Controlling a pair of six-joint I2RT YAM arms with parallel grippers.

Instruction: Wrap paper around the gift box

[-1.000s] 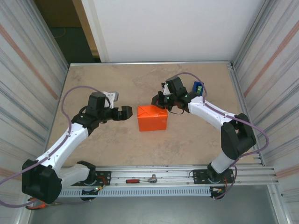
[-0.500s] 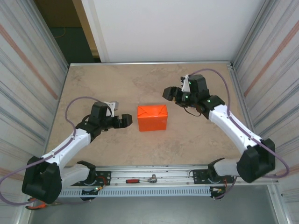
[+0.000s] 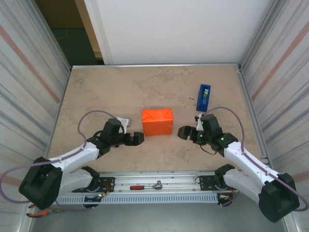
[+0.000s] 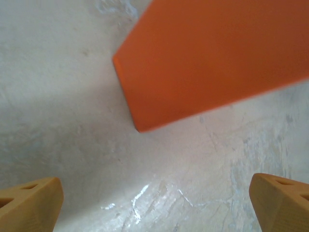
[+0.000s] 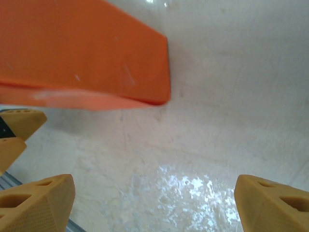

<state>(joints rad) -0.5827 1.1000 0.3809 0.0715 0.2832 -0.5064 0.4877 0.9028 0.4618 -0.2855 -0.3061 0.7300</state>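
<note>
At the centre of the table (image 3: pixel 111 92), the paper (image 3: pixel 157 122) is bright orange, smooth and slightly glossy, folded tight into a block-shaped parcel with crisp edges; the tabletop is mottled beige, stone-like, with glossy glints; a blue tape dispenser (image 3: pixel 203 97) lies at the parcel's two o'clock, well apart; the left gripper (image 3: pixel 137 139) at eight o'clock and the right gripper (image 3: pixel 183 132) at four o'clock stand near it, wedge-shaped tan fingers (image 4: pixel 29 203) spread wide, holding nothing.
</note>
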